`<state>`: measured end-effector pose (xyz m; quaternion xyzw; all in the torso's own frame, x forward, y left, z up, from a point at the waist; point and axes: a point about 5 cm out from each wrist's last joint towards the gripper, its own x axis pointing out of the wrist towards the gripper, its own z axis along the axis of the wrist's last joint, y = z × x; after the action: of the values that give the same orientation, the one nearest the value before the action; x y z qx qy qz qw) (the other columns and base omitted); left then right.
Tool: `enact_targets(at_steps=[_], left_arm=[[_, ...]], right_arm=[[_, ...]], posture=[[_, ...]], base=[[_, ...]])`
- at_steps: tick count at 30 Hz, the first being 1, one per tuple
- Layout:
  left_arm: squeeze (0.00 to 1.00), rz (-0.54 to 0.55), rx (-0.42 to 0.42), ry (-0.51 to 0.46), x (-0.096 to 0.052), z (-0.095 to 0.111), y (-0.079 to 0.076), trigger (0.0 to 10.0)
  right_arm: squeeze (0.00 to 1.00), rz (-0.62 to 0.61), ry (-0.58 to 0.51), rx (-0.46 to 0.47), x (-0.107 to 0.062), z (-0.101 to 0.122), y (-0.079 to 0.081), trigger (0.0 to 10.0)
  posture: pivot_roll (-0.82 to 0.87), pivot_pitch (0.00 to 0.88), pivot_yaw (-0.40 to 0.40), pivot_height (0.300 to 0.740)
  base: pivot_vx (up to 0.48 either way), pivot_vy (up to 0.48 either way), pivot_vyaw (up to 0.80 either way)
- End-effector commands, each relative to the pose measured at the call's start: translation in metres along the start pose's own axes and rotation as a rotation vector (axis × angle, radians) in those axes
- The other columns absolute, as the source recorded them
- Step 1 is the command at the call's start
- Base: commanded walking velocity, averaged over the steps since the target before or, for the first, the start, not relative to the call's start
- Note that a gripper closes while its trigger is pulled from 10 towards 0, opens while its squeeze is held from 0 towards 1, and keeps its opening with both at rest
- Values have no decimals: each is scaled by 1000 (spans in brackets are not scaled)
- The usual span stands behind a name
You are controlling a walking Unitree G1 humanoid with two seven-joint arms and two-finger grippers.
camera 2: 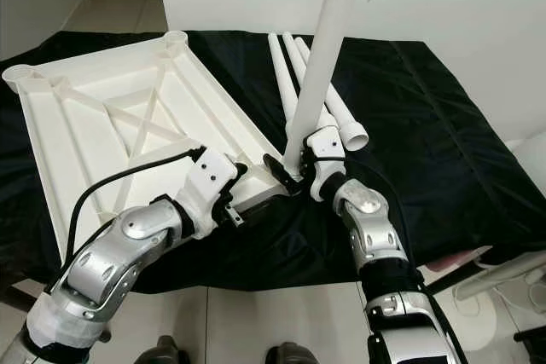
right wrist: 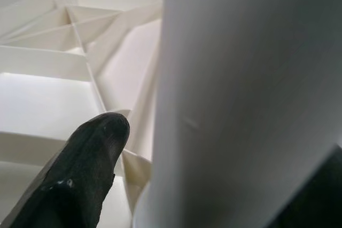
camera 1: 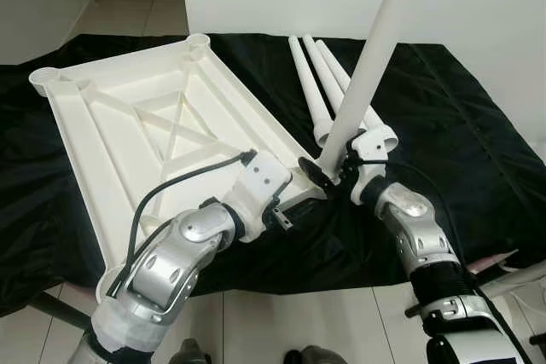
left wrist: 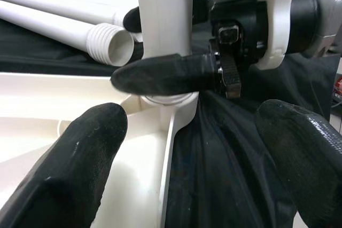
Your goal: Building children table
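tabletop (camera 1: 128,117): plain white, ribbed underside
upright leg (camera 1: 375,49): plain white
loose legs (camera 1: 320,83): white
cloth (camera 1: 452,125): plain black
floor (camera 1: 299,321): pale tiles
arms (camera 1: 183,249): silver, white wrists
fingers (left wrist: 160,73): black
cable (camera 1: 183,178): black

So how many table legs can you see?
4. One leg stands upright at the near corner of the upside-down tabletop, held by the right end effector. Three more legs lie side by side on the black cloth behind it.
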<state>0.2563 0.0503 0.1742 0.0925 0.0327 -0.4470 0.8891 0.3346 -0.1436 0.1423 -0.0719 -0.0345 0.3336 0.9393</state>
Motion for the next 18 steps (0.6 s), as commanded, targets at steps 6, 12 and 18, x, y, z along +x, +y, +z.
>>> enact_targets(at_steps=[6, 12, 18], left_arm=[[0, 6, -5, -4, 2, 4, -1, 10000], [0, 18, 10, 5, 2, 4, -3, 10000], [0, 26, 7, 30, 1, 2, -5, 10000]], right_arm=[[0, 45, 6, 14, 4, -5, -3, 3020], [0, 59, 17, 12, 5, -9, -6, 0], [0, 53, 41, 44, -1, -19, -1, 10000]], posture=[[6, 13, -23, 740], [12, 13, -24, 740], [14, 22, -33, 740]], base=[[0, 0, 0], [0, 0, 0], [0, 0, 0]])
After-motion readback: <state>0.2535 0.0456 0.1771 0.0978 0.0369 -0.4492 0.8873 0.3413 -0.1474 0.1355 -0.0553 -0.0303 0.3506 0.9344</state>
